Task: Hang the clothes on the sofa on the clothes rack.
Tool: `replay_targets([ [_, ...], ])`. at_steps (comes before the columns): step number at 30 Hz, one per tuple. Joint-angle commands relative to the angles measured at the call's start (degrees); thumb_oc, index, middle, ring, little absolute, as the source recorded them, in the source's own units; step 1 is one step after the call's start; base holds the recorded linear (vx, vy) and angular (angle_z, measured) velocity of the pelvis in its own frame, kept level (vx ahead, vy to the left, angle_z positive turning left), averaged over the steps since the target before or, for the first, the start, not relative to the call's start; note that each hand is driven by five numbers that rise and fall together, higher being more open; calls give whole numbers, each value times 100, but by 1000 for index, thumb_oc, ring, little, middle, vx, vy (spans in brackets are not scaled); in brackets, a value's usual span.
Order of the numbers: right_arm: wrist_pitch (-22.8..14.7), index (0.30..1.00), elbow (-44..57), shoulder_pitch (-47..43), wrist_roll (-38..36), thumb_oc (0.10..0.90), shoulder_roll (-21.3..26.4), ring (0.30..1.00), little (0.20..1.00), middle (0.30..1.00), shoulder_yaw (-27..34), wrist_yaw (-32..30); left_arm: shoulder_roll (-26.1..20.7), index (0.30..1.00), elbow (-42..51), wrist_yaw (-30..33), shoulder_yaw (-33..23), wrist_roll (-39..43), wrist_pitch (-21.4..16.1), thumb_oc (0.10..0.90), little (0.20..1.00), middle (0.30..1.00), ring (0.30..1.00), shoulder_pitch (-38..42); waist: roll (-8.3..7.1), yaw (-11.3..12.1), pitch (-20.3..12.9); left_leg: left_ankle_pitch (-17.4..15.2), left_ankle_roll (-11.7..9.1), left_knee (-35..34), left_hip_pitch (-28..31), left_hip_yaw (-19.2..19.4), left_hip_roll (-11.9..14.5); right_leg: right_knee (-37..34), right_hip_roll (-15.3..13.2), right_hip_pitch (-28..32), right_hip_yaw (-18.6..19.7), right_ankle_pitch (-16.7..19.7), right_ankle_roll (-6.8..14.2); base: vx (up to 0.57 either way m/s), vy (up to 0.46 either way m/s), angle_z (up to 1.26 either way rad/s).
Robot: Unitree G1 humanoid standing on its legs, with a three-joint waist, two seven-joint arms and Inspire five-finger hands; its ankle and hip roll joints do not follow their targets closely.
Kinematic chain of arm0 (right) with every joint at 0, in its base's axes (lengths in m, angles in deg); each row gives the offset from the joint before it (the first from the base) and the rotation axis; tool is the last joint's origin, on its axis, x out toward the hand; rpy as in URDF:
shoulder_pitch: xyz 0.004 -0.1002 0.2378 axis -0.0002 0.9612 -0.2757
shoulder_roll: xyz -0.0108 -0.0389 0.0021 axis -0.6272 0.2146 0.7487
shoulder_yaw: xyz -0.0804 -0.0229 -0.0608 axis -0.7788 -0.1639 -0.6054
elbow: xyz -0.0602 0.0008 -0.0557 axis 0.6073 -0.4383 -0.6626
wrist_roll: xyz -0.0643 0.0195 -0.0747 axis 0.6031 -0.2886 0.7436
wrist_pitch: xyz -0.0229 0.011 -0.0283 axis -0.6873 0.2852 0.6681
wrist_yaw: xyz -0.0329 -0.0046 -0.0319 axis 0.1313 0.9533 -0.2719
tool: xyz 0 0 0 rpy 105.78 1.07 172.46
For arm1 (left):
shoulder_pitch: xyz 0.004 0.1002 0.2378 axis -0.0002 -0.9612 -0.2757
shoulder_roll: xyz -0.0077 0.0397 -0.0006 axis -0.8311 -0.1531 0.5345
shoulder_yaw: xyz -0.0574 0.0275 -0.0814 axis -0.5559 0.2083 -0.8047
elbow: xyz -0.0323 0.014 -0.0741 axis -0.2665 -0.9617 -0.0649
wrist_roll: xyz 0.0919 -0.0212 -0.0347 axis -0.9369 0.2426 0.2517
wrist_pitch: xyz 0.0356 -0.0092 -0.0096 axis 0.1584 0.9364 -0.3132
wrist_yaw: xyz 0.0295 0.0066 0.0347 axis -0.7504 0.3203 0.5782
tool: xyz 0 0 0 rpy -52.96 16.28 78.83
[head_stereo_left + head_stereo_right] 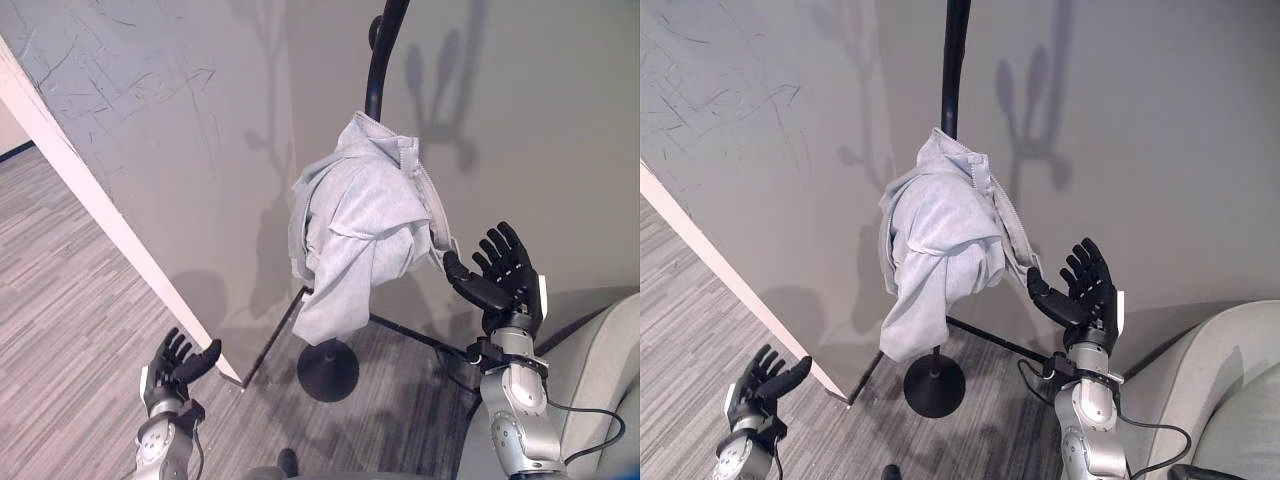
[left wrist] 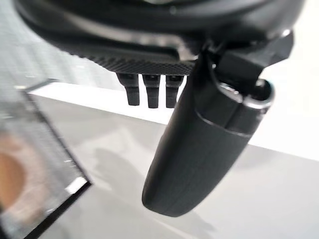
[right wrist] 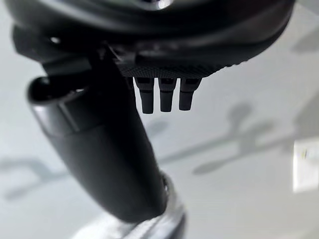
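Since the grey hoodie (image 1: 360, 225) is already draped over the black rack (image 1: 378, 70), bunched around the pole with its hem hanging toward the round base (image 1: 328, 370), the hang step looks done, or close to it. It sits at about 12 o'clock from the robot, in front of the grey wall (image 1: 530, 120); the bunching suggests it was hooked by the hood or collar, though the hook itself is hidden under the cloth.

Right hand (image 1: 505, 275): raised at 2 o'clock, just beside the hoodie's right edge, palm facing the cloth, fingers straight and spread wide, thumb pointing toward the fabric. Holding nothing. Whether the thumb tip touches the cloth, can't tell; the right wrist view shows cloth very near the thumb. Probably placed there to steady the hoodie or in releasing it.

Left hand (image 1: 178, 365): low at 8 o'clock, well apart from the rack, fingers relaxed and open, empty, moving near the white partition edge (image 1: 90, 190).

Sofa (image 1: 600, 390) corner at 4 o'clock, no clothes seen on the visible part.
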Motion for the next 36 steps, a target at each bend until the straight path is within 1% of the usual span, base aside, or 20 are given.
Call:
replay_targets([
  [1,-799,900,555,-461,-1261,800,25,900,900,900,158,765,-218,900,240,-161,-218,190,-421,800,900,900,900,405,-82,76,-340,-594,45,49,252,-336,100,139,-226,-250,113,1324,67,0,0,0],
  [3,-729,900,603,-384,-2291,800,-43,900,900,900,-124,1331,-104,900,-85,-186,-187,387,-336,800,900,900,900,436,-99,65,-332,-572,22,49,241,-316,110,125,-202,-261,107,1313,66,-13,-15,-6],
  [4,-731,900,595,-383,-2309,800,-38,900,900,900,-123,1348,-105,900,-92,-191,-189,390,-338,800,900,900,900,438,-98,64,-334,-572,21,49,240,-316,110,124,-202,-261,108,1313,66,-17,-20,-8],
  [5,-623,900,338,-368,-2855,800,-54,900,900,900,-167,1691,-83,900,-349,-239,-174,377,-345,800,900,900,900,468,-107,65,-342,-563,2,49,229,-302,118,105,-187,-265,99,1324,67,-7,-13,-8],
  [6,-628,900,320,-374,-2873,800,-48,900,900,900,-163,1712,-83,900,-358,-244,-174,379,-349,800,900,900,900,473,-106,66,-342,-563,1,49,227,-302,119,104,-187,-266,99,1325,67,-14,-20,-7],
  [7,-604,900,304,-366,-3199,800,-119,900,900,900,-177,1907,-57,900,-520,-264,-173,400,-339,800,900,900,900,478,-107,65,-342,-562,-6,49,219,-287,128,101,-188,-276,85,1334,67,-11,-14,-6],
  [9,-558,900,242,-366,-3938,800,-394,900,900,900,-161,2281,-1,900,-816,-307,-179,386,-323,800,900,900,900,494,-95,64,-339,-565,-13,49,213,-270,132,105,-190,-294,80,1360,67,-2,-15,-2],
  [10,-661,900,288,-388,-4574,800,-724,900,900,900,-139,2523,87,900,-1124,-335,-235,506,-294,800,900,900,900,470,-81,79,-334,-574,-19,49,211,-243,143,114,-209,-310,29,1388,67,1,-22,-5],
  [11,-664,900,282,-385,-4591,800,-725,900,900,900,-141,2540,79,900,-1137,-345,-237,513,-298,800,900,900,900,476,-86,79,-334,-574,-19,49,212,-242,143,113,-209,-309,29,1389,67,4,-22,-7],
  [14,-778,900,486,-450,-5191,800,-1083,900,900,900,-252,2727,194,900,-1680,-368,-288,631,-223,800,900,900,900,481,-57,107,-332,-589,-20,49,218,-205,152,115,-223,-330,-28,1410,67,4,-13,-7],
  [15,-867,900,476,-505,-5474,800,-1152,900,900,900,-389,2813,237,900,-1986,-377,-219,569,-180,800,900,900,900,493,-48,121,-336,-594,-27,49,230,-169,163,103,-230,-339,-56,1412,67,15,-11,-6],
  [17,-904,900,477,-547,-5473,800,-1118,900,900,900,-529,2759,263,900,-2301,-388,-180,489,-140,800,900,900,900,525,-45,135,-334,-595,-38,49,243,-134,175,81,-228,-333,-74,1406,67,7,-12,-12],
  [20,-759,900,452,-552,-5440,800,-983,900,900,900,-767,2769,326,900,-2695,-418,-175,483,-82,800,900,900,900,590,-39,144,-347,-577,-72,49,238,-78,203,23,-200,-323,-122,1380,67,0,-16,-10],
  [24,-673,900,397,-527,-5416,800,-876,900,900,900,-807,2820,342,900,-2934,-435,-232,483,-73,800,900,900,900,650,-34,127,-352,-563,-91,49,232,-63,232,-30,-171,-311,-143,1327,67,5,-16,-7],
  [27,-624,900,219,-457,-5408,800,-848,900,900,900,-746,2886,323,900,-3330,-442,-362,421,-84,800,900,900,900,704,-35,100,-376,-554,-119,49,223,-41,274,-73,-147,-308,-156,1273,67,3,-23,-10],
  [29,-612,900,-325,-380,-5375,800,-864,900,900,900,-603,2793,342,900,-3684,-465,-467,362,-61,800,900,900,900,733,-27,70,-404,-553,-139,49,227,-14,295,-107,-123,-293,-166,1210,67,3,-17,-7],
  [30,-611,900,-339,-392,-5380,800,-864,900,900,900,-597,2802,339,900,-3694,-471,-468,363,-65,800,900,900,900,742,-27,71,-402,-554,-140,49,226,-15,296,-108,-122,-294,-167,1209,67,6,-18,-5],
  [34,-489,900,-1348,-201,-5449,800,-1061,900,900,900,-125,2778,371,900,-4207,-562,-652,276,-32,800,900,900,900,702,-2,13,-414,-558,-170,49,246,1,324,-163,-90,-253,-202,1166,67,7,-13,-1],
  [35,-450,900,-1828,-123,-5390,800,-1107,900,900,900,72,2735,372,900,-4476,-608,-726,173,0,800,900,900,900,660,17,-20,-427,-581,-199,49,270,14,355,-189,-63,-220,-214,1121,67,0,0,0],
  [36,-448,900,-1836,-133,-5393,800,-1106,900,900,900,77,2741,371,900,-4480,-611,-726,173,-3,800,900,900,900,666,8,-22,-432,-559,-192,49,249,14,342,-200,-74,-235,-215,1142,67,0,0,0],
])
